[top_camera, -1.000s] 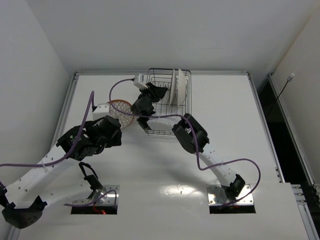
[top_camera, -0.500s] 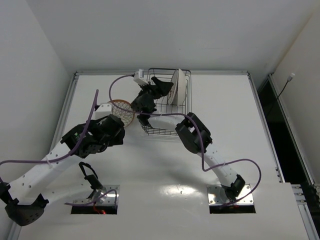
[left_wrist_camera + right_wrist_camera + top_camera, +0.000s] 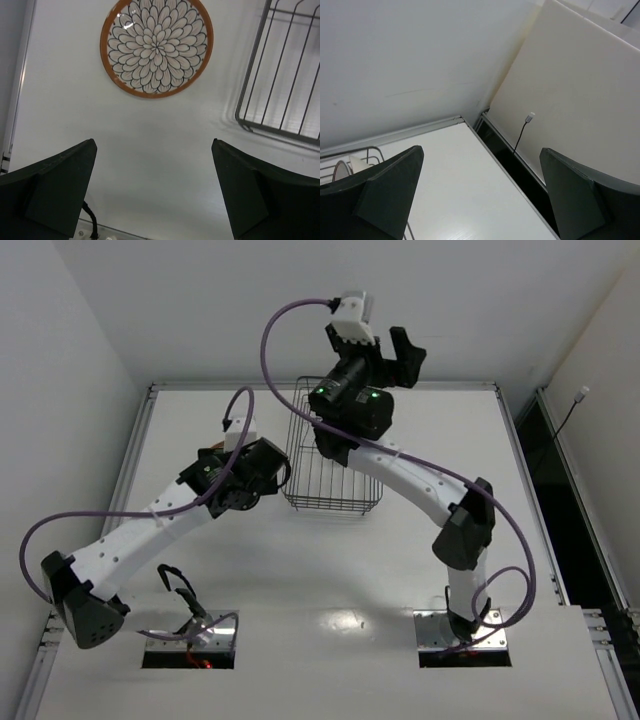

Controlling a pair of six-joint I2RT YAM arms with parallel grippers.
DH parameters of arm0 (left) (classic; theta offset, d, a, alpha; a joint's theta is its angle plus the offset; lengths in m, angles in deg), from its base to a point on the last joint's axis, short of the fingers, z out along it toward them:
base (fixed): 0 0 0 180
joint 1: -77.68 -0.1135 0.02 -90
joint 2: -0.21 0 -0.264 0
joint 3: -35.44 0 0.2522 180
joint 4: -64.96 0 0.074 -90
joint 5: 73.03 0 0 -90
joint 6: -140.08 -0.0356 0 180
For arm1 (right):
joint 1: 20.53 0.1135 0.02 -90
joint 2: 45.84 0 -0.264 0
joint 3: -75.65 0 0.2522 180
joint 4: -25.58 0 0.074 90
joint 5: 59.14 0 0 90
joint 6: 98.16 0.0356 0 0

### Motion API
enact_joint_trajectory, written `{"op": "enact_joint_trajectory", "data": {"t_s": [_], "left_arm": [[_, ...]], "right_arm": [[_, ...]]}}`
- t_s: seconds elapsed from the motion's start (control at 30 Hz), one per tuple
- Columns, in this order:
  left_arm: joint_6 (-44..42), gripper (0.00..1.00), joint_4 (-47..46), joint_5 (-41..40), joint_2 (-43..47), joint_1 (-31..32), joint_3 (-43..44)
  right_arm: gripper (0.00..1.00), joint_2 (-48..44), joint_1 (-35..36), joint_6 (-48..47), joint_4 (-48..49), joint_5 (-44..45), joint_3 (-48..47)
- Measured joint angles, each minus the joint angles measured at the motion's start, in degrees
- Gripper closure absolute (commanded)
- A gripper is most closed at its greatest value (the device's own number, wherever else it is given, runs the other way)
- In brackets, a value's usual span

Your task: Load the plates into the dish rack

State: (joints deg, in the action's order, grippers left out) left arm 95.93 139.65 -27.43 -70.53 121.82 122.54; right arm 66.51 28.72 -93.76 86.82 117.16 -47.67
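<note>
Overhead and downward left-wrist views share the dish rack (image 3: 332, 504).

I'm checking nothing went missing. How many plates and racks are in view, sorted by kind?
Orange-rimmed round plate with a petal pattern, flat on the white table: 1
White plate edges upright in the rack, only partly shown: 2, it seems
Black wire dish rack: 1
Total: 4
</note>
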Motion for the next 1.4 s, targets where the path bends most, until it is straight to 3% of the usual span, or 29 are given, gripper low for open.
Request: {"op": "enact_joint_trajectory", "data": {"t_s": [0.47, 0.77, 0.83, 0.9, 0.97, 1.07, 1.27, 1.4], "left_arm": [[2.01, 0.00, -5.62, -3.91, -15.93, -6.03, 6.01], [2.89, 0.00, -6.64, -3.56, -24.74, -8.87, 13.16], [2.93, 0.00, -6.71, -3.26, -24.96, -9.38, 14.03], [2.93, 0.00, -6.84, -2.86, -25.44, -9.70, 14.97], [2.97, 0.00, -7.30, -2.51, -26.03, -9.75, 15.43], [3.15, 0.00, -7.34, -1.99, -26.67, -9.75, 15.43], [2.16, 0.00, -8.24, -1.90, -25.66, -10.16, 14.73], [-0.46, 0.00, -9.84, -1.90, -21.84, -11.37, 11.28]], "right_arm": [[0.01, -7.39, 2.25, -4.96, -1.09, 0.11, -11.41], [0.01, -15.47, 13.57, -4.70, -3.96, 0.00, -12.37], [0.01, -17.81, 15.32, 0.68, -11.41, -0.90, -12.26], [0.01, -21.03, 15.56, 10.91, -27.61, -4.04, -12.66], [0.01, -24.39, 15.08, 27.45, -47.93, -10.67, -15.19], [0.01, -30.69, 13.79, 47.50, -70.03, -21.62, -16.61], [0.01, -39.58, 13.07, 72.57, -93.07, -41.40, -17.27], [0.02, -43.98, 13.07, 84.63, -103.82, -50.93, -11.13]]}}
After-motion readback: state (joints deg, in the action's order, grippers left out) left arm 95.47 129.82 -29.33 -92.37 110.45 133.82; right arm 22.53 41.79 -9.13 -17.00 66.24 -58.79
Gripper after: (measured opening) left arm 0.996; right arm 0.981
